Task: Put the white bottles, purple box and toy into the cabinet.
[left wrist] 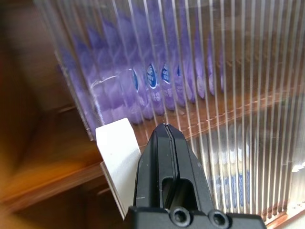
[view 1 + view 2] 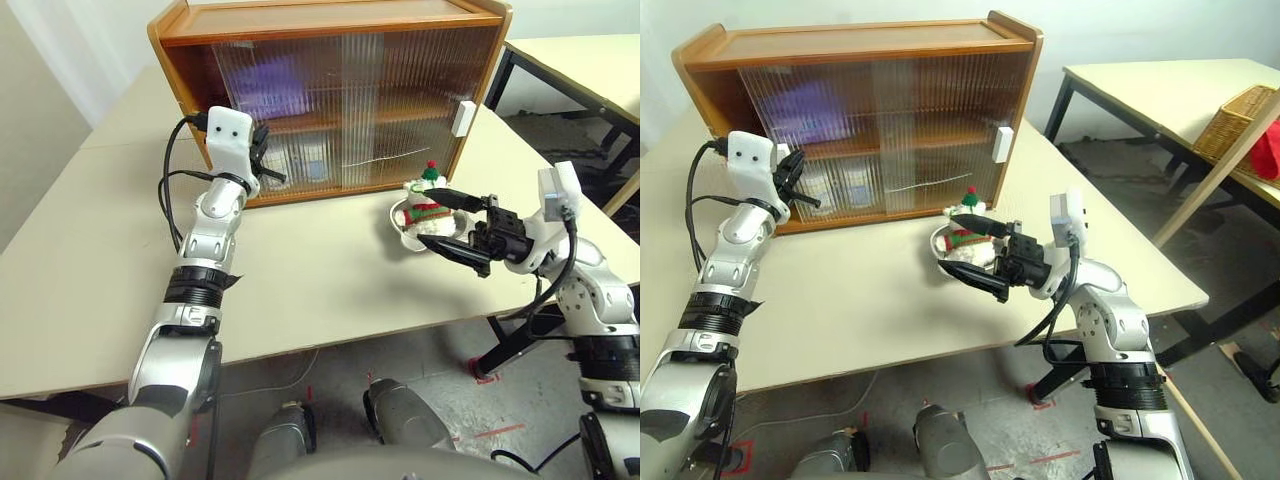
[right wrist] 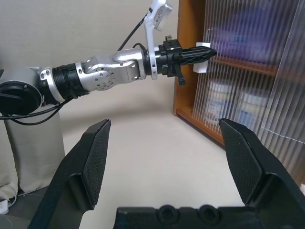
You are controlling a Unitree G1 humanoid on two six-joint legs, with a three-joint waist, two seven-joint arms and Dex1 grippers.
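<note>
Head stereo pair: high, looking forward and down over the table [image 2: 330, 280]; both eyes take in the cabinet [image 2: 330, 95] at the far edge, with both arms in front. Right eye sits slightly rightward, showing more of a second table [image 2: 1160, 95].

Left wrist camera: very close to the cabinet's ribbed door [image 1: 200, 86], facing straight along the left gripper [image 1: 167, 131].

Right wrist camera: low, looking across the tabletop between the right gripper [image 3: 167, 143] fingers toward the cabinet's end; shares the left gripper and door with the head views.
</note>
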